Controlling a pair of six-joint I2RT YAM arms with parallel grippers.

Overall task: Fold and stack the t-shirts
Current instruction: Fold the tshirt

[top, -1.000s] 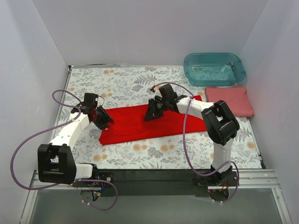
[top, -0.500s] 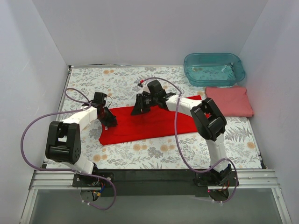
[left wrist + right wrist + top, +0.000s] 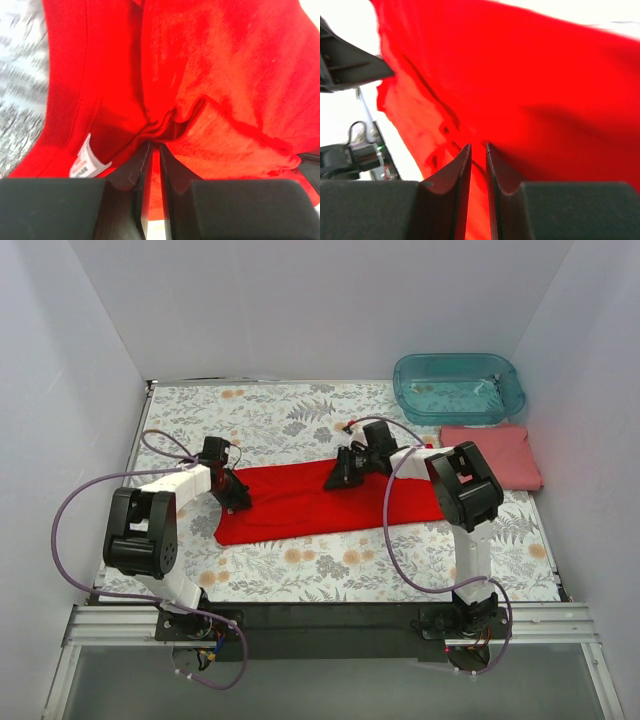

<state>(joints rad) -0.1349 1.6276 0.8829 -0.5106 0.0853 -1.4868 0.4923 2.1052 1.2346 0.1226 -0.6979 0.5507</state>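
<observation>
The bright red t-shirt (image 3: pixel 310 502) lies as a long band across the middle of the flowered table (image 3: pixel 270 420). My left gripper (image 3: pixel 238 498) sits at the shirt's left end, its jaws shut on a bunched fold of red cloth (image 3: pixel 172 120) beside a white label (image 3: pixel 87 164). My right gripper (image 3: pixel 337 480) is at the shirt's far edge near the middle, jaws pinched on red cloth (image 3: pixel 535 90). The salmon-pink t-shirt (image 3: pixel 495 455) lies folded flat at the right, apart from both grippers.
A translucent teal tub (image 3: pixel 458 388) stands at the back right, just behind the pink t-shirt. White walls close in the table on the left, back and right. Purple cables loop beside both arms.
The left gripper has closed on the shirt's left end. The right gripper swung left, then back right along the far edge, and the red shirt still lies as a long band.
</observation>
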